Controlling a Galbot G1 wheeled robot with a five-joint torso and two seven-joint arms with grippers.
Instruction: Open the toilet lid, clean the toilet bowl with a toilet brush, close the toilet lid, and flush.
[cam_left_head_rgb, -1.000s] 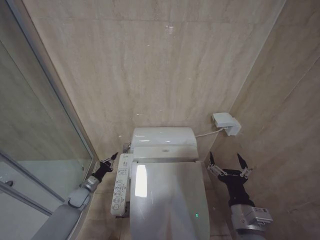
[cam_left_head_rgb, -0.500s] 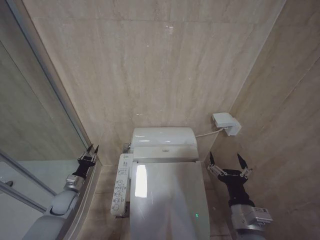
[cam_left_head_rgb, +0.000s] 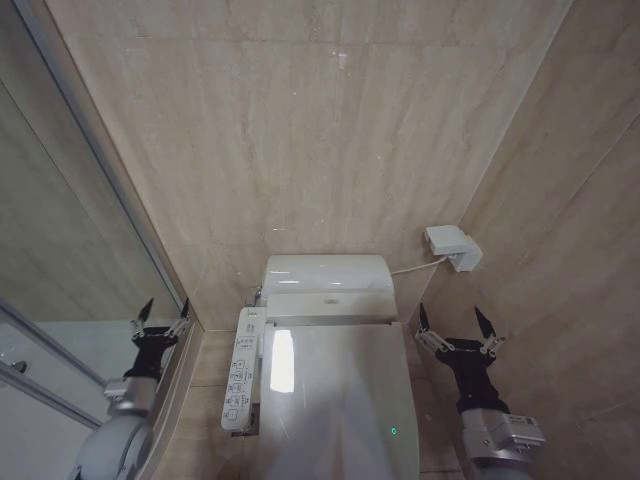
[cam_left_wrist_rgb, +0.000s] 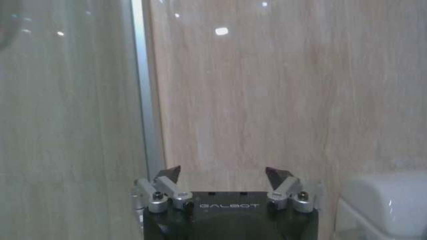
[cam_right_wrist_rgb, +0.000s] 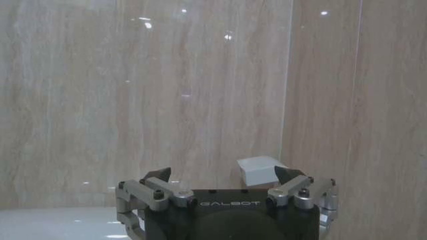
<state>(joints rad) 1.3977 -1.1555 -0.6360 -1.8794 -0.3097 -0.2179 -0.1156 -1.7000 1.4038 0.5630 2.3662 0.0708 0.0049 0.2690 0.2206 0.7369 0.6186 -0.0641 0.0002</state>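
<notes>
The glossy white toilet lid (cam_left_head_rgb: 335, 400) lies shut over the toilet bowl, which it hides. A white button panel arm (cam_left_head_rgb: 240, 380) runs along its left side. My left gripper (cam_left_head_rgb: 160, 315) hovers open to the left of the toilet, near the shower's glass edge, and points at the back wall (cam_left_wrist_rgb: 223, 175). To the right of the lid my right gripper (cam_left_head_rgb: 458, 322) is open too, with nothing between its fingers (cam_right_wrist_rgb: 223, 176). The toilet brush is out of view.
The toilet's white rear housing (cam_left_head_rgb: 327, 275) meets the beige tiled wall. A white wall socket box (cam_left_head_rgb: 451, 247) with a cable sits at the right corner. A glass shower partition with a metal frame (cam_left_head_rgb: 100, 190) closes off the left.
My left arm has swung away from the button panel, leftward and back toward the shower glass. Its fingers have spread open. The right arm has not moved.
</notes>
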